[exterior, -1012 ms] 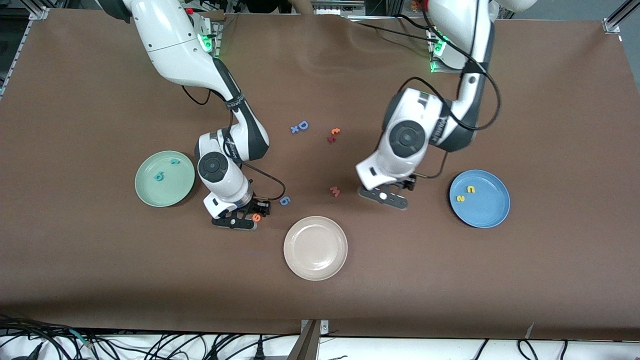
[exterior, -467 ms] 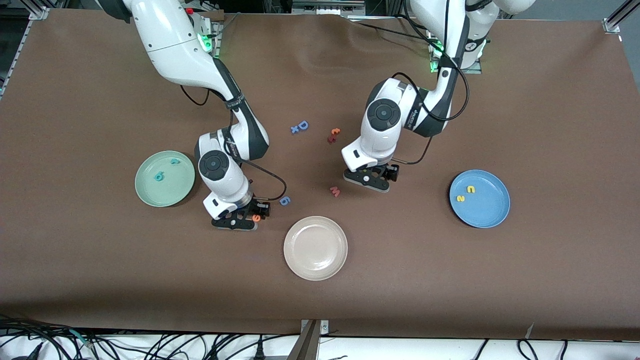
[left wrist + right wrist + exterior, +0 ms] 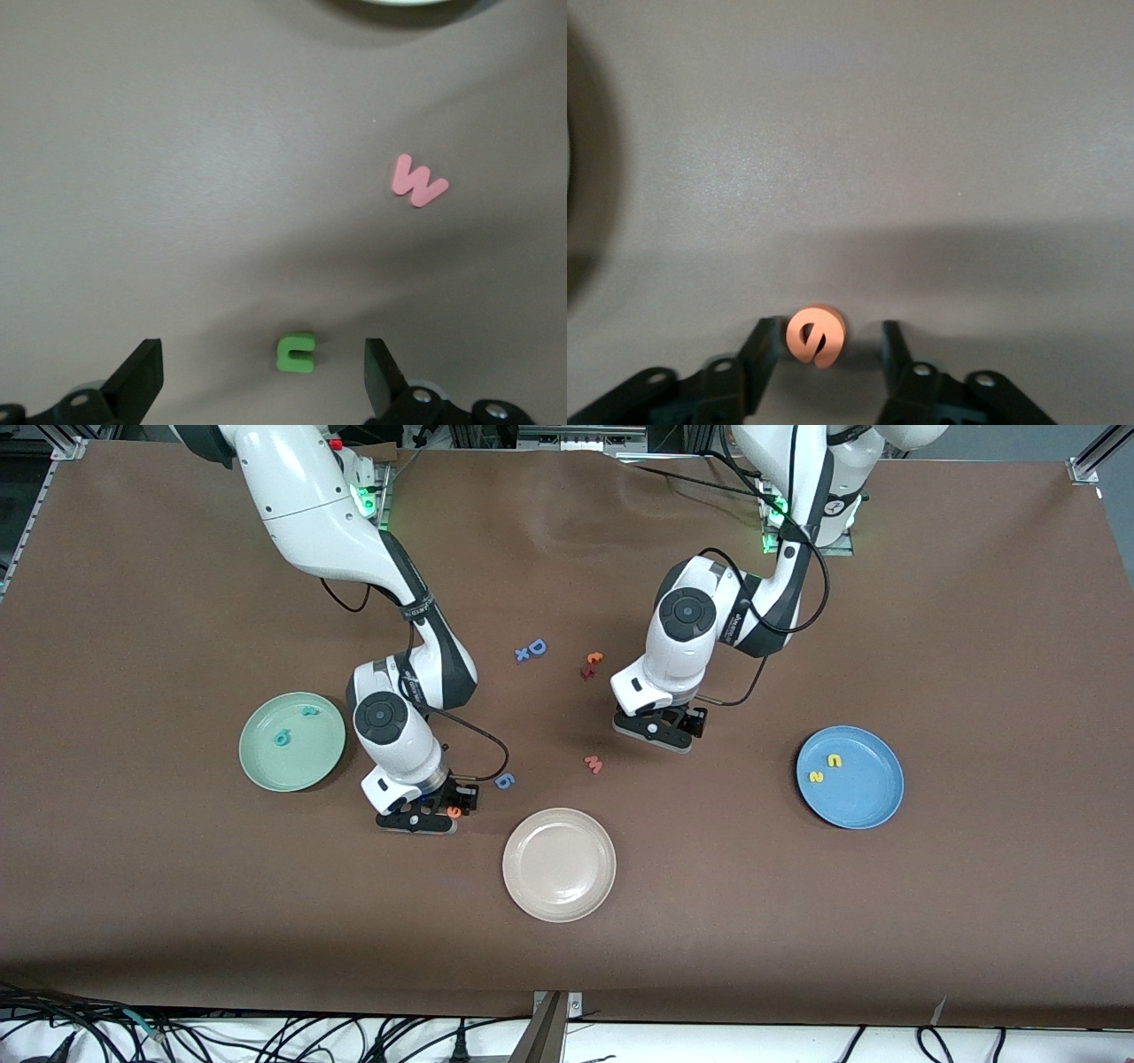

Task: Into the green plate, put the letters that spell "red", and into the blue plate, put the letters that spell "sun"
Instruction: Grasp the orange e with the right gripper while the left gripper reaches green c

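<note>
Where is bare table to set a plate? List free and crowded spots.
Free: the table strip nearer the camera than the cream plate. Crowded: mid-table, left gripper over the green letter by the pink w, right gripper straddling the orange e.

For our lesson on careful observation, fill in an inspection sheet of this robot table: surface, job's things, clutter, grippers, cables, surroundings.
Surface: brown cloth, wrinkled near the arm bases.
Job's things: green plate holds two teal letters; blue plate holds two yellow letters; orange e and green arch letter lie on the cloth.
Clutter: cream plate, pink w, blue round letter, blue D, small red and orange pieces.
Grippers: right gripper low, jaws either side of the orange e, not yet touching both sides; left gripper open, high above the green arch letter.
Cables: black cables below the table edge.
Surroundings: metal frame.
</note>
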Available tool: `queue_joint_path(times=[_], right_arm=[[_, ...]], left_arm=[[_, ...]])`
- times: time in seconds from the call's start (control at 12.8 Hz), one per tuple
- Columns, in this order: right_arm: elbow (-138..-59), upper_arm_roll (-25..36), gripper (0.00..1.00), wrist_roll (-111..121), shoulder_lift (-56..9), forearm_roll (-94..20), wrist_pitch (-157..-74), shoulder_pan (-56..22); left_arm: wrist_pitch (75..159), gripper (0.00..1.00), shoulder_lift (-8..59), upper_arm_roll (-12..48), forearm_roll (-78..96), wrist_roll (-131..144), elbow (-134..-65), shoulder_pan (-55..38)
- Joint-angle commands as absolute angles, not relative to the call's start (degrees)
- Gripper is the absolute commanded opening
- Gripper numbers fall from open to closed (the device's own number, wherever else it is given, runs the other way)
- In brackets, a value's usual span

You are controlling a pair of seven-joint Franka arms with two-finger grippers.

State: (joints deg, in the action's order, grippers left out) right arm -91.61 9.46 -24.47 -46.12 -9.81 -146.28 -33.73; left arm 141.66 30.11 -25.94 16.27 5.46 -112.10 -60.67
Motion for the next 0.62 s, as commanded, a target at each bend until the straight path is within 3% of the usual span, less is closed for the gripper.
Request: queue_joint_path(times=[0.0, 0.23, 0.55], right_arm=[[-90.79, 9.32, 0.47, -25.14, -47.46, -9.32, -147.83, -33.84], [-90.88, 9.32, 0.23, -25.14, -47.46, -9.49, -147.83, -33.84], [-90.97, 9.32, 0.2, -24.96, -47.46, -9.49, -147.66, -33.66]], left_arm=[[144.67, 1.0, 28.04, -24.79, 17.4, 6.06, -116.28, -61.26], [144.84, 1.0, 27.95, -23.65, 17.4, 6.41, -117.59, -61.17], [149.75, 1.0, 29.26, -22.15, 17.4, 6.42, -119.7, -61.08]])
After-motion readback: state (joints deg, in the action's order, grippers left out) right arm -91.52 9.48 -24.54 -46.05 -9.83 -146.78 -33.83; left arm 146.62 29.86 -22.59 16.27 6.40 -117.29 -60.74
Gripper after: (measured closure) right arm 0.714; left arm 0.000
